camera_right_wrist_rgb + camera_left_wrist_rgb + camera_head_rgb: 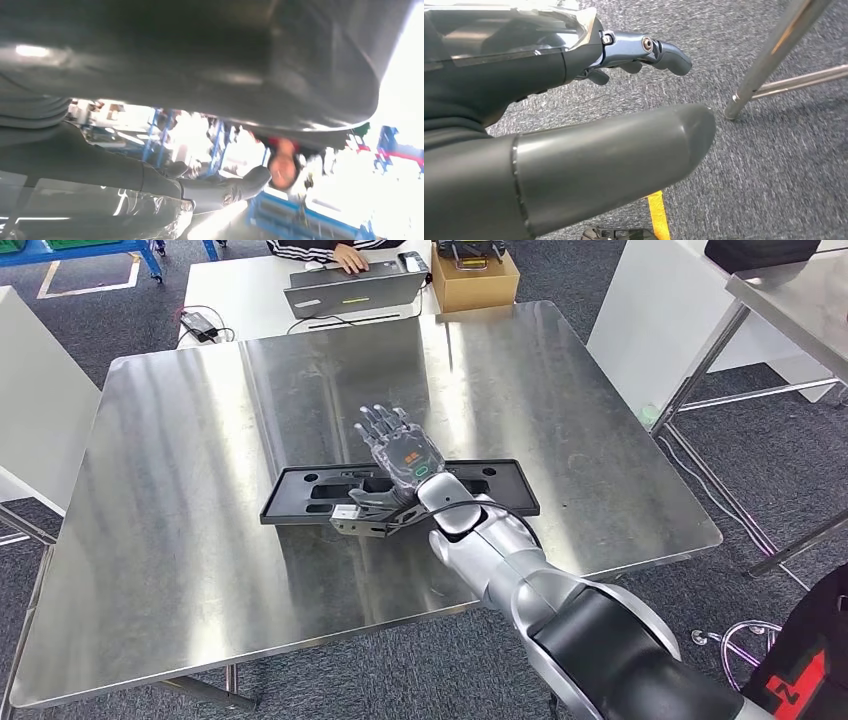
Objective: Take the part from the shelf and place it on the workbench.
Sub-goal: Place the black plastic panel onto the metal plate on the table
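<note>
Near the middle of the head view, the long black part lay flat on the shiny steel workbench, running left to right across the frame. Over it sat the right hand, palm down, its fingers stretched forward and fanned apart toward the top of the frame, while the thumb reached down by the part's near edge beside a small grey block. Whether the hand was pressing on the part or only hovering just over it, I could not tell, and no grasp around it was visible. From the lower right of the frame the silver right arm came up to that hand. In the left wrist view the left hand hung over grey carpet near a metal table leg, its fingers held open with nothing in them. At the top of the head view stood a white table with a laptop, a person's hand and a cardboard box.
</note>
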You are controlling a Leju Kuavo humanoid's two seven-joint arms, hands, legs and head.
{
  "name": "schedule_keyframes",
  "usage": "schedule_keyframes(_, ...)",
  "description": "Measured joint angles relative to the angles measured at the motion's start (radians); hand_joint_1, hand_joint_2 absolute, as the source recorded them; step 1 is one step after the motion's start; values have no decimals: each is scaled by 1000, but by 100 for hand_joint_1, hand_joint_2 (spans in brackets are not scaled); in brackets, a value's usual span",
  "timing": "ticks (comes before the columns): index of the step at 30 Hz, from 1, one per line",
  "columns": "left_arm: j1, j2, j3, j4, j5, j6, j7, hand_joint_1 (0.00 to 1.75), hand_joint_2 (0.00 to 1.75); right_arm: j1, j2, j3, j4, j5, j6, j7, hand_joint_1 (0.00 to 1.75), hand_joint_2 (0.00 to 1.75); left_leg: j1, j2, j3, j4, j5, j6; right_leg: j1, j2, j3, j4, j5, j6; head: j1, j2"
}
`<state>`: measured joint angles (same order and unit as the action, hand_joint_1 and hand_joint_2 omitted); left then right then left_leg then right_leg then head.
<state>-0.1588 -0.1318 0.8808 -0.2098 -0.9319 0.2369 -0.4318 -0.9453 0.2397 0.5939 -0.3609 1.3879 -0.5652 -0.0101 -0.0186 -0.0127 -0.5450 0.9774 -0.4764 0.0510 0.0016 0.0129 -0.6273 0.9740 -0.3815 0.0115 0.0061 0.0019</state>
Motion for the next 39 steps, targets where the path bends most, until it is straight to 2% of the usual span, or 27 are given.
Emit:
schedule_keyframes(5,8,2,15,0,10,7,-3,0,0,-4,31,-38,-88,-83,-2,-86,0,0,0,0,-1,0,0,0,0,0,-1,0,0,0,0,0)
schedule_keyframes(8,11,3,25,0,12,11,-5,0,0,4,44,-67,-145,-177,31,-161,0,0,0,0,-1,0,0,0,0,0,-1,0,0,0,0,0)
schedule_keyframes(12,16,5,39,0,14,13,-7,0,0,52,61,-128,-291,-406,156,-295,0,0,0,0,-1,0,0,0,0,0,-1,0,0,0,0,0)
schedule_keyframes(17,20,6,47,0,14,13,-9,0,0,90,71,-169,-418,-531,235,-352,0,0,0,0,-1,0,0,0,0,0,-1,0,0,0,0,0)
schedule_keyframes(22,22,7,55,0,11,13,-11,0,0,180,73,-206,-600,-897,455,-456,0,0,0,-1,0,0,0,0,0,0,-1,0,0,0,0,0)
schedule_keyframes(26,26,10,60,0,5,13,-13,0,0,293,60,-211,-797,-1128,590,-480,0,0,0,-1,0,0,-1,-1,0,0,-1,0,0,0,0,0)
schedule_keyframes(30,29,14,63,0,1,14,-18,0,0,409,35,-208,-978,-1294,681,-493,0,0,0,-1,0,0,-2,-1,0,0,-1,-1,-1,0,0,0)
schedule_keyframes(34,30,18,65,0,-3,15,-18,0,0,503,1,-200,-1114,-1381,739,-507,0,0,0,-1,0,0,-2,-1,0,0,-1,-1,-1,0,0,0)
schedule_keyframes(39,30,20,67,0,-4,16,-20,0,0,580,-33,-189,-1200,-1414,766,-527,0,0,0,-1,1,0,-2,-1,0,0,0,-1,-1,0,0,0)
